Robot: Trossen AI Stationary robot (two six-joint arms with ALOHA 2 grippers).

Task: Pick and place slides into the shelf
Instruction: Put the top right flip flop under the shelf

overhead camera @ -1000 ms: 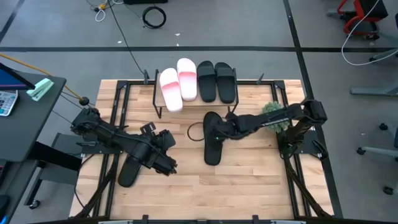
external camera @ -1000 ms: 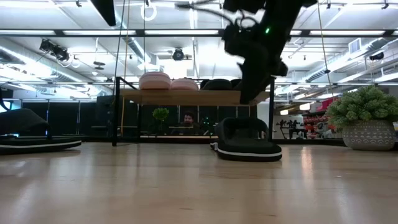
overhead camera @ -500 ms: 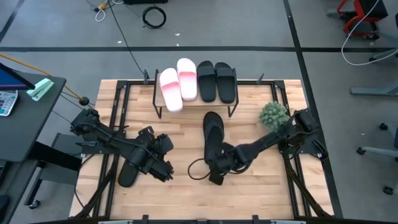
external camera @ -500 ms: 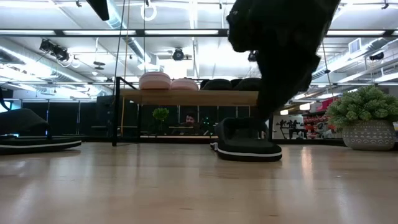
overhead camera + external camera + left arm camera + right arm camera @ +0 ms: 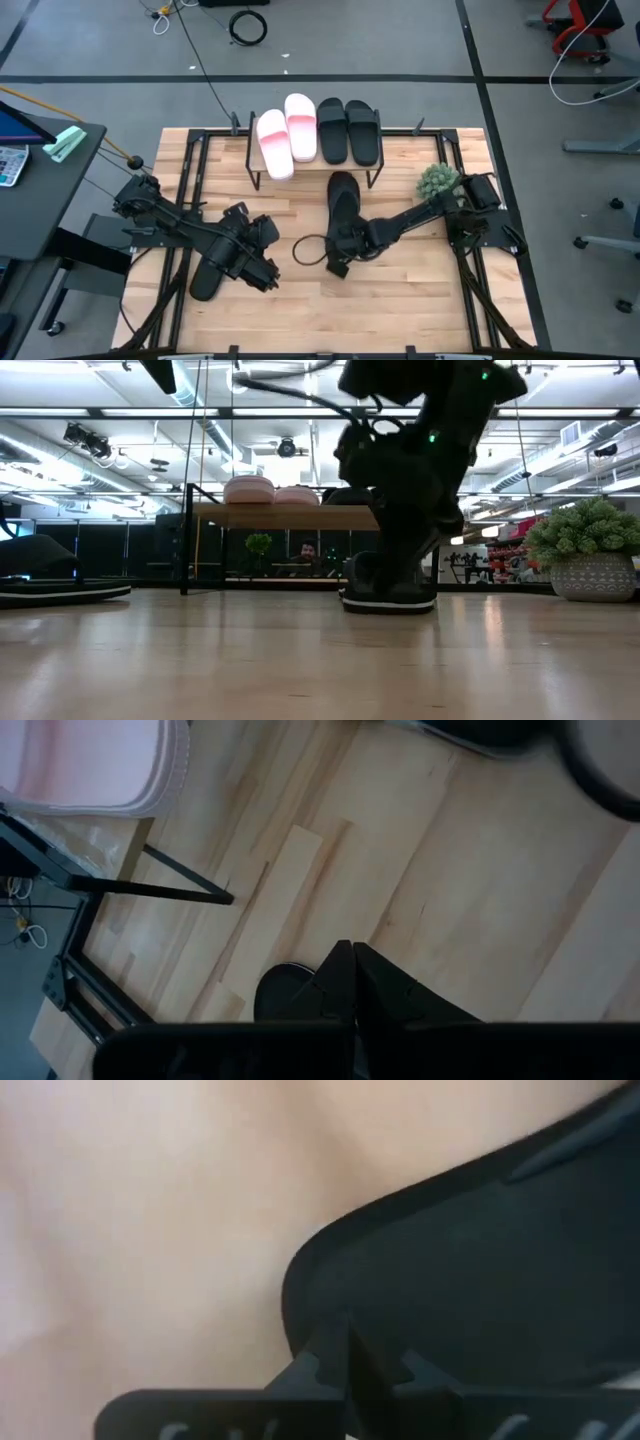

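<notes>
Right gripper [image 5: 338,262] is low at the heel of the black slide [image 5: 342,203] mid-table, fingers pressed together, gripping nothing. Risk: it shoves the slide askew, under the shelf [image 5: 372,171] at the far edge.

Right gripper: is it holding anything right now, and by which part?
The right gripper is down at the heel end of the black slide in the table's middle, but an actual grip cannot be told. The left gripper holds nothing visible.
</notes>
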